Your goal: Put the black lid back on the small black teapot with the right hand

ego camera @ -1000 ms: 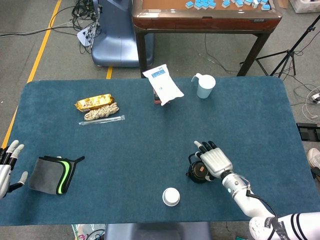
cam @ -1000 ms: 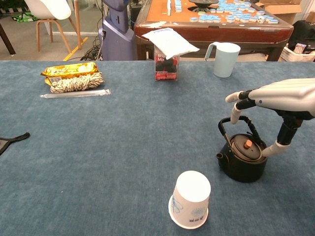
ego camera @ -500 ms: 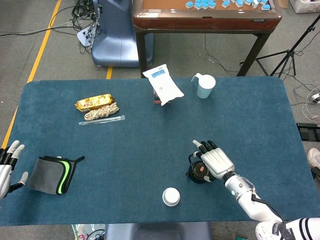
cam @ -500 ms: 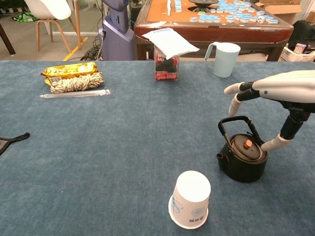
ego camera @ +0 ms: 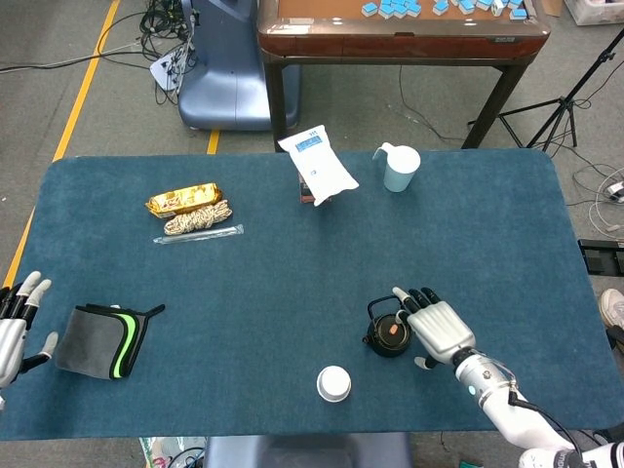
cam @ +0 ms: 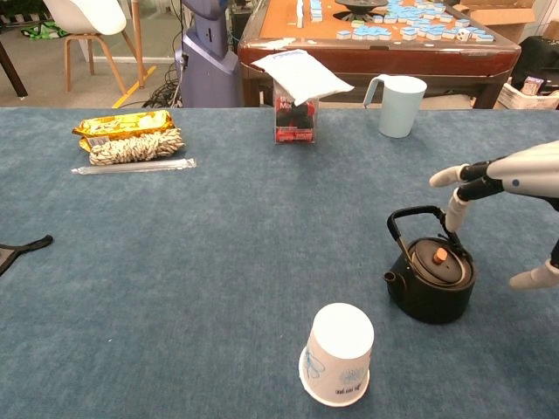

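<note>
The teapot (ego camera: pixel 388 333) (cam: pixel 432 279) stands on the blue worktop (ego camera: pixel 292 283) toward the front edge, right of centre, with the lid (cam: pixel 437 260) seated on its mouth and its orange knob up. Its hoop handle arches upright over the lid, and the spout points toward the front left.

The right hand (ego camera: pixel 437 326) (cam: pixel 507 175) hovers just right of the teapot, palm down, fingers (cam: pixel 455 210) apart and holding nothing. In the chest view the fingertips hang near the handle's right side; whether they touch it cannot be told.

The left hand (ego camera: pixel 15 322) lies at the left edge near the front corner, fingers spread and empty, just left of a grey pouch (ego camera: pixel 100 341) with a green stripe.

A paper cup (ego camera: pixel 333 383) (cam: pixel 340 353) stands upside down near the front edge, left of the teapot and apart from it. Toward the back edge a white bag (ego camera: pixel 319 166) (cam: pixel 301 75) rests on a small dark box (cam: pixel 295 119), with a pale mug (ego camera: pixel 400 168) (cam: pixel 398 105) to its right. Toward the back left lie a gold wrapper (ego camera: pixel 182 199) (cam: pixel 122 124), a coil of rope (ego camera: pixel 199 217) (cam: pixel 134 146) and a wrapped straw (ego camera: pixel 198 234) (cam: pixel 134 167), side by side.
</note>
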Controlling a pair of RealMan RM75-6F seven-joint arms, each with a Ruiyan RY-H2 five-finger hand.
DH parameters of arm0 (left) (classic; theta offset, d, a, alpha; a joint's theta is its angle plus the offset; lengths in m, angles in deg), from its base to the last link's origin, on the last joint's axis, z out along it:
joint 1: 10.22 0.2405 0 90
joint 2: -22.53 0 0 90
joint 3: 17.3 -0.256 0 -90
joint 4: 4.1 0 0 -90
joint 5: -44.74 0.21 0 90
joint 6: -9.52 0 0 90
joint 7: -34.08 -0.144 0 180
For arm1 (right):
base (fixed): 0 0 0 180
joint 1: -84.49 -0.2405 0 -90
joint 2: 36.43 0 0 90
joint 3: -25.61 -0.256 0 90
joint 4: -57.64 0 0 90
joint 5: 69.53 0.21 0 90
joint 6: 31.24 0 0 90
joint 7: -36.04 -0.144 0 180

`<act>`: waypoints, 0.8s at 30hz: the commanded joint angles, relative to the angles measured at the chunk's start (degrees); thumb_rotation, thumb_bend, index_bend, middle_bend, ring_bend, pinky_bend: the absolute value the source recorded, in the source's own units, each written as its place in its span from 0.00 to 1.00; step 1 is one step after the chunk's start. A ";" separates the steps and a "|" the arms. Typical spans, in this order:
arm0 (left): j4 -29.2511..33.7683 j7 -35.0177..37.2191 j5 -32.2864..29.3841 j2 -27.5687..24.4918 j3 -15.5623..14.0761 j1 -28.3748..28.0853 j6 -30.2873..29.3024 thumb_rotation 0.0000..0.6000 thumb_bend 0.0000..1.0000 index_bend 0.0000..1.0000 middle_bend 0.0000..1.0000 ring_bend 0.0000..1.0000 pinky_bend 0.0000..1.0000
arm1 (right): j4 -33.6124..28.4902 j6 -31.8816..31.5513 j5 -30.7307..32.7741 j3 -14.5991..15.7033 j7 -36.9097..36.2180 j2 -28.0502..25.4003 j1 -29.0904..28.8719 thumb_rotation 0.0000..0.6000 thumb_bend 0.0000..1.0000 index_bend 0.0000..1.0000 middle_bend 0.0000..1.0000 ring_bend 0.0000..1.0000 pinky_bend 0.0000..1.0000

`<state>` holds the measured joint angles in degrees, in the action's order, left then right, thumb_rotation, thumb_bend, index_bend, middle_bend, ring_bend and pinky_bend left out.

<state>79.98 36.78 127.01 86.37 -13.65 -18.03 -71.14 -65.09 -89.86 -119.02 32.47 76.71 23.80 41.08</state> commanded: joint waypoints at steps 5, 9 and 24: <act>-0.27 0.06 -0.30 0.16 0.00 0.03 0.18 1.00 0.39 0.00 0.00 0.00 0.00 | 1.38 0.82 0.38 0.38 0.87 1.79 -0.25 1.00 0.21 0.29 0.00 0.00 0.00; -0.84 0.84 -0.29 0.29 0.00 -0.03 0.37 1.00 0.39 0.00 0.00 0.00 0.00 | 1.81 0.90 0.87 0.16 1.60 2.85 -0.69 1.00 0.21 0.29 0.00 0.00 0.00; -3.55 3.75 -0.09 1.12 -0.21 0.31 0.32 1.00 0.39 0.00 0.00 0.00 0.00 | 3.82 1.40 4.46 0.23 4.12 6.35 -2.63 1.00 0.21 0.29 0.00 0.00 0.00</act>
<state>76.44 40.50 126.91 87.46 -13.85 -17.72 -70.83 -61.39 -88.53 -114.66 32.64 80.74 30.03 38.54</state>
